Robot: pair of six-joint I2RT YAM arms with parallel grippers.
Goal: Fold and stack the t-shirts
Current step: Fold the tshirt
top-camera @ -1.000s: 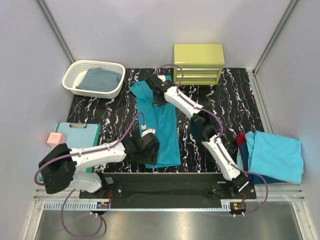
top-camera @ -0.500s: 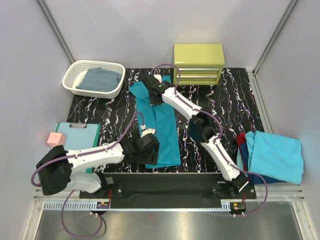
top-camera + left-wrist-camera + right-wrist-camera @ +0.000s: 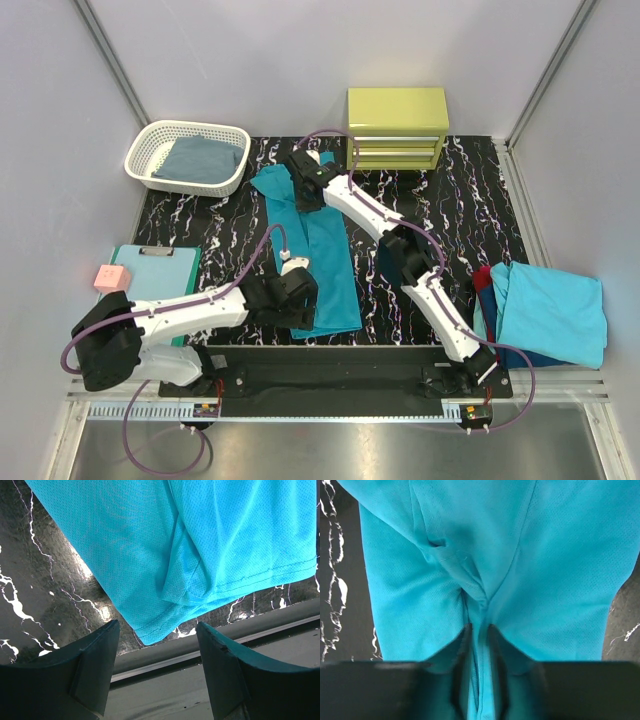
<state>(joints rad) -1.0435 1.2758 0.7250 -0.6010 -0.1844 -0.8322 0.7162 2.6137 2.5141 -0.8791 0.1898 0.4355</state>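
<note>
Here, the shirt (image 3: 318, 255) lies lengthwise on the bench (image 3: 200, 215), a far-end fold just released by the slightly open right pincer (image 3: 479, 630), while the left pincer (image 3: 157, 630) hangs wide open, empty, above the near hem.
</note>
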